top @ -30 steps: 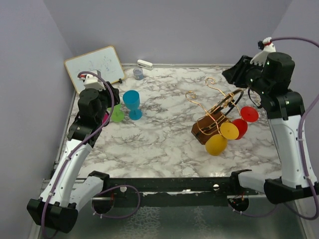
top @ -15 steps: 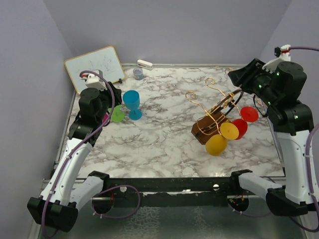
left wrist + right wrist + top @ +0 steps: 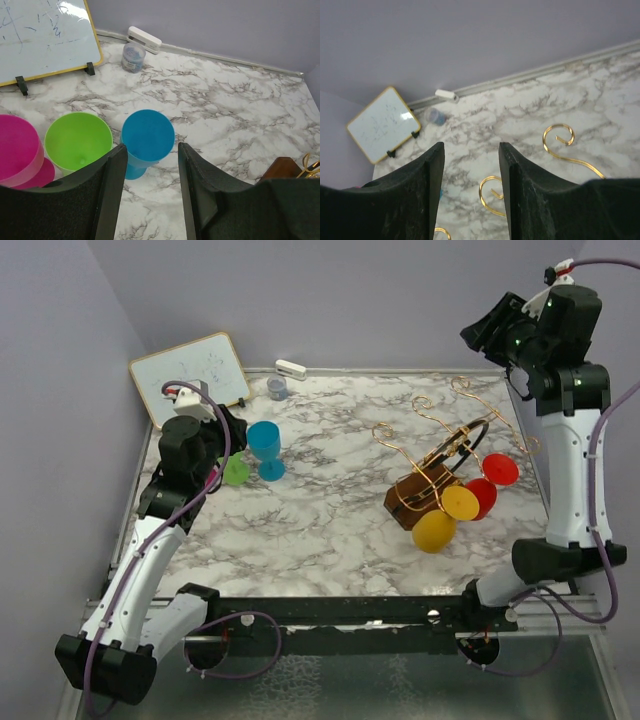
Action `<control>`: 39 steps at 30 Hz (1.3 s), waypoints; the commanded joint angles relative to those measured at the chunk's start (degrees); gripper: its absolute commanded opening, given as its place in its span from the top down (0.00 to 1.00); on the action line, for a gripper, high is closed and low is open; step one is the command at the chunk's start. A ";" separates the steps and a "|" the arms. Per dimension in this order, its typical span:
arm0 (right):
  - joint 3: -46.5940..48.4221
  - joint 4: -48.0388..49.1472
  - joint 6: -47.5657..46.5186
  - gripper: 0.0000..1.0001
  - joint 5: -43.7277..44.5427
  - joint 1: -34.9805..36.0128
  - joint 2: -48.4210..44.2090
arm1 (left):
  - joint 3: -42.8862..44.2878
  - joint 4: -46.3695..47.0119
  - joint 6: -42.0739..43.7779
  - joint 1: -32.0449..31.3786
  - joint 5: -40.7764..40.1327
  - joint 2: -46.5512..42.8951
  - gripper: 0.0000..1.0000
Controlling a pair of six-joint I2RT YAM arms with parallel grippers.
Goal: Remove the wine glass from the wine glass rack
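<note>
Left wrist view: the left gripper point(image 3: 150, 155) has its black fingers parted about as wide as the bowl of the blue plastic wine glass point(image 3: 147, 137), which stands upright below the gap. The gripper holds and touches nothing. Just left of the blue glass stand a lime green plastic wine glass point(image 3: 77, 140) and a pink plastic wine glass point(image 3: 17, 150); the blue and green bowls are empty.

The right gripper point(image 3: 467, 150) hangs high over the far right corner, its fingers likewise parted and empty, well above the wine glass rack point(image 3: 420, 492). This dark brown wooden block with curling gold wire arms sits right of centre on the white marble table point(image 3: 330, 530). Its long axis runs from the block at the near left to the dark hoop at the far right. One yellow wine glass point(image 3: 460, 502) and one red wine glass point(image 3: 500, 469) hang along its near-right side, round discs facing up.

A small clear jar point(image 3: 133, 50) by the back wall holds blue bits, too small to tell apart.
</note>
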 commanded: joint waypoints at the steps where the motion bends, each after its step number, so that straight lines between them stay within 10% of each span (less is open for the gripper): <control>1: 15.77 -4.69 -2.67 0.51 -7.58 -2.16 9.99 | 0.47 1.68 -0.82 -0.26 2.11 0.72 0.52; 5: 11.40 -1.45 -2.64 0.49 -8.74 -5.22 8.39 | 0.41 1.57 -0.69 -0.24 1.97 1.25 0.52; 10: -9.51 11.56 4.69 0.51 -32.33 -23.91 -0.94 | 0.22 1.70 -0.75 -0.26 2.10 1.62 0.53; 23: -39.93 9.24 8.29 0.52 -24.34 -33.58 -31.71 | 0.50 1.43 -1.03 -0.22 3.14 2.88 0.53; 39: -42.32 11.68 7.79 0.49 -22.96 -33.63 -38.13 | 1.04 1.27 -1.85 -0.26 6.31 5.24 0.53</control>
